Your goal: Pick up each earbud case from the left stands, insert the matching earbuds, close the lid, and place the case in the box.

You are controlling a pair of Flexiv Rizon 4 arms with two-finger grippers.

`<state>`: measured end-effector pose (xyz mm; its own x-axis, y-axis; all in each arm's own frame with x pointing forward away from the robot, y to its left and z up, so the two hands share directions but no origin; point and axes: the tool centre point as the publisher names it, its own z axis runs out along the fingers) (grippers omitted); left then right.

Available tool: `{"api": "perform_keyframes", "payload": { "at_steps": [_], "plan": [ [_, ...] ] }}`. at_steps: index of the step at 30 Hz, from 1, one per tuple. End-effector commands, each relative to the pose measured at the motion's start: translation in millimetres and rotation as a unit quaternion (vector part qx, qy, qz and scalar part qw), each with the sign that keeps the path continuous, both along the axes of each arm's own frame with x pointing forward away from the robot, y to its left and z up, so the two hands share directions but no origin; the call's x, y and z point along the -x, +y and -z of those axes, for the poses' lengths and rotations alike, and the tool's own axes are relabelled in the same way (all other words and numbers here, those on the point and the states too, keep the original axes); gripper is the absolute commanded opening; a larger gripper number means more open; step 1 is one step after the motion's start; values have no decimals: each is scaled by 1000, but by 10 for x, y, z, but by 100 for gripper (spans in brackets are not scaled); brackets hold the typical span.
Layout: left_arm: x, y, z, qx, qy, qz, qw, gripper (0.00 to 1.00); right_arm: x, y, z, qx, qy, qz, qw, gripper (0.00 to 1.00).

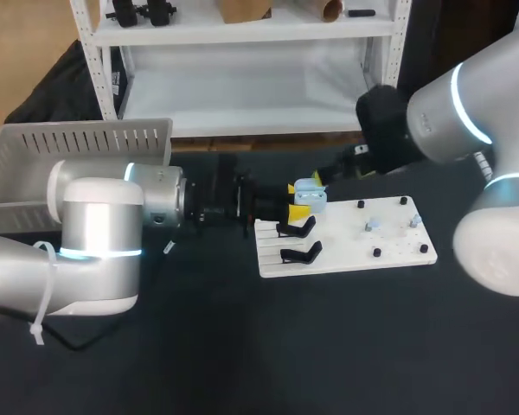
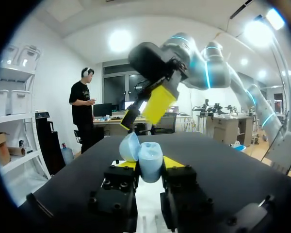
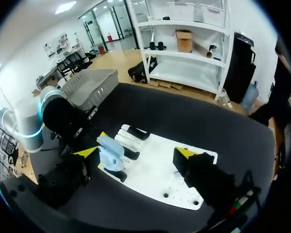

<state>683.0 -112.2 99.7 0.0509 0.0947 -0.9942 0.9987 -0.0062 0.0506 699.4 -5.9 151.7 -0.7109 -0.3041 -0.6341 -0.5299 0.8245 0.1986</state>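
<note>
Left gripper clamps light-blue earbud case, lid flipped open, over white board left end, above black stands. Right gripper spread wide, empty, over same board end. Risk: right finger knocks lid, twisting case in shallow pinch, so insertion misaligns

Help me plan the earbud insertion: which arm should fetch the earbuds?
Right, probably. The left pincer is shut on the open case, so it is busy. The right pincer is open and empty, near the board where the earbuds lie.
</note>
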Motion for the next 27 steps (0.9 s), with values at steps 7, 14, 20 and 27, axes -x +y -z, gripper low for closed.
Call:
{"api": "perform_keyframes", "payload": {
  "at_steps": [7, 14, 20, 27],
  "plan": [
    [16, 0, 1, 1, -1, -3, 1000, 0, 217, -767, -163, 110, -32, 42, 992, 100],
    [16, 0, 1, 1, -1, -3, 1000, 0, 184, -1195, 185, 225, -28, 65, 972, 100],
    [16, 0, 1, 1, -1, -3, 1000, 0, 172, -1341, 449, 241, 2, 80, 967, 100],
    [16, 0, 1, 1, -1, -3, 1000, 0, 139, -1250, 658, 248, 24, 65, 966, 98]
  ]
}}
